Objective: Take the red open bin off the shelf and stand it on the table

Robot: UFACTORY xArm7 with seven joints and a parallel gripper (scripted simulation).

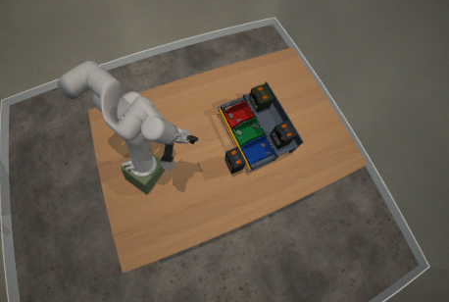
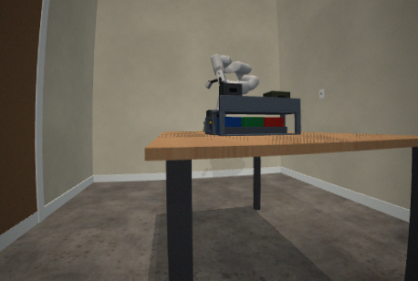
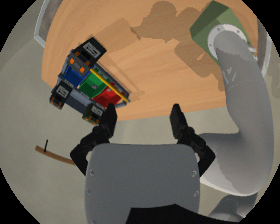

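The red bin (image 1: 240,114) (image 2: 274,122) (image 3: 109,96), with small grey parts in it, sits at one end of the row on the grey shelf (image 1: 272,121) (image 2: 260,105). The green bin (image 1: 249,132) (image 2: 252,122) (image 3: 90,85) is beside it, and the blue bin (image 1: 260,152) (image 2: 233,122) (image 3: 72,75) is at the other end. The green bin also holds parts. A yellow strip (image 3: 111,86) runs along the shelf's front. My gripper (image 1: 180,149) (image 3: 143,110) is open and empty, above the table between the arm's base and the shelf, well apart from the bins.
A dark box with orange marks (image 1: 235,161) stands at the shelf's front corner by the blue bin. Two similar boxes, one greenish (image 1: 262,97) (image 2: 276,95) and one black (image 1: 283,132) (image 2: 231,89), stand on the shelf's upper deck. The arm's green base (image 1: 142,180) is on the table.
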